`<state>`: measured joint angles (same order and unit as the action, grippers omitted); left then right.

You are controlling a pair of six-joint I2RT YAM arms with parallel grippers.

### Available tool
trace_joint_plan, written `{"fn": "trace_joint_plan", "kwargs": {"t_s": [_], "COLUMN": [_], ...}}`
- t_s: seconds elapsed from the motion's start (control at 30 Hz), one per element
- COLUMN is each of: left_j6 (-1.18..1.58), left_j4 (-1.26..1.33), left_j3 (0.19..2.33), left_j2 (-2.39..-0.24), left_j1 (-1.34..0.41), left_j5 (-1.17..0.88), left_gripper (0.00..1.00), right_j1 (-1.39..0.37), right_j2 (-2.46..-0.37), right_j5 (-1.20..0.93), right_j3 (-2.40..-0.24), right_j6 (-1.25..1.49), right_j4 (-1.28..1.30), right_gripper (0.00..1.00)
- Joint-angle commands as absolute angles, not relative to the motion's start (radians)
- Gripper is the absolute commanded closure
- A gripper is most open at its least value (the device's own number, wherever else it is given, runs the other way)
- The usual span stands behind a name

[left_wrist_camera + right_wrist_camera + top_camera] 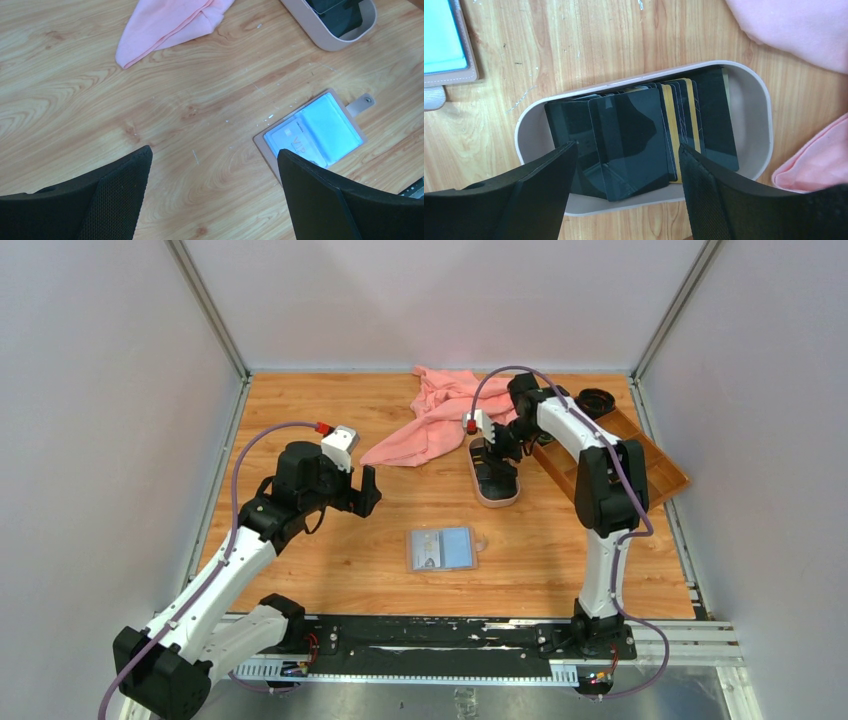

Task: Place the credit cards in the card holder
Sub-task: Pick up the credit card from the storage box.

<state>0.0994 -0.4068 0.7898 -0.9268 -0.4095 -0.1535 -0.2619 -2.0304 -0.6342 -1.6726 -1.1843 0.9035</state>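
The card holder [443, 548] lies open on the table's middle, its pale blue sleeves up; one white card shows inside it in the left wrist view [312, 135]. Several dark credit cards [639, 137] lie stacked in an oval pink-rimmed tray [754, 100], also in the top view [494, 480]. My right gripper [624, 160] is open, hovering above the cards with a finger on each side of the stack. My left gripper [215, 175] is open and empty above bare wood, left of the card holder.
A pink cloth [440, 415] lies behind the tray, reaching the right wrist view [794, 25]. A brown compartment tray [625, 455] sits at the right edge. Metal rails border the table.
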Motion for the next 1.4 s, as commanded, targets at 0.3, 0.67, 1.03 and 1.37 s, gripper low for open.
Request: {"fn": "trace_joint_plan", "kwargs": {"t_s": [0.3,0.67,1.03,1.37], "left_j6": [0.078,0.078,0.078,0.077], "left_j4": [-0.421,-0.421,-0.42,-0.42], "left_j3": [0.788,0.788,0.787,0.787], "left_j2": [-0.933,-0.934,-0.933,-0.935], "left_j1": [-0.405,-0.405,-0.405,-0.405], "left_j5": [-0.155,-0.154,-0.157,-0.161], "left_gripper": [0.0,0.0,0.0,0.0], "right_j1": [-0.277,-0.276,-0.268,-0.258], "right_j2": [-2.104,-2.118,-2.097,-2.09], "right_j5": [-0.614,-0.628,-0.632,-0.613], "right_j3": [-1.678,-1.692,-1.716,-1.74], "right_j6": [-1.157,-1.139,-1.111,-1.076], "right_j4": [0.899,0.913,0.927,0.923], "right_gripper": [0.24,0.43,0.67,0.93]}}
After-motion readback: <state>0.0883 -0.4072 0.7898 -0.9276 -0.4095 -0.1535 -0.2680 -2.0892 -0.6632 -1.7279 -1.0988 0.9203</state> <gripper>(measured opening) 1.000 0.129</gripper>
